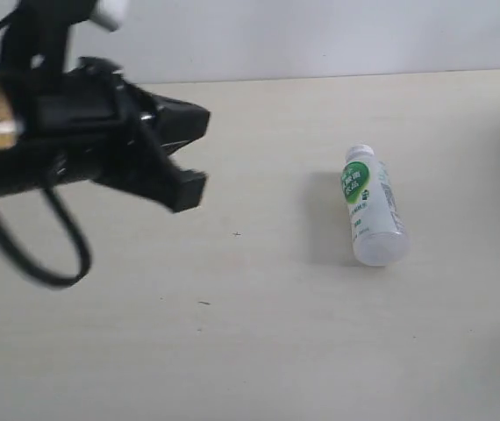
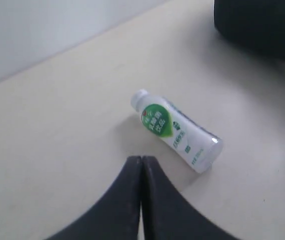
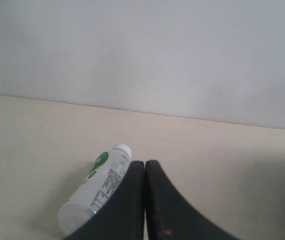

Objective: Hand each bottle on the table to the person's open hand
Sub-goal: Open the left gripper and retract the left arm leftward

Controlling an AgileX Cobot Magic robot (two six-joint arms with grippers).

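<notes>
One bottle (image 1: 371, 206) lies on its side on the table (image 1: 232, 351): clear plastic, white cap, green-and-white label. It also shows in the left wrist view as the bottle (image 2: 175, 130) and in the right wrist view as the bottle (image 3: 100, 192). My left gripper (image 2: 141, 159) is shut with nothing between its fingers. In the exterior view the left gripper (image 1: 196, 153) hangs above the table, well to the left of the bottle. My right gripper (image 3: 144, 162) is shut and empty, with the bottle lying well away from its fingers. The person's hand is out of view.
A pale wall (image 1: 320, 35) runs along the table's far edge. In the left wrist view a dark bulky shape (image 2: 257, 25) sits beyond the bottle. A few tiny dark specks (image 1: 203, 303) mark the tabletop.
</notes>
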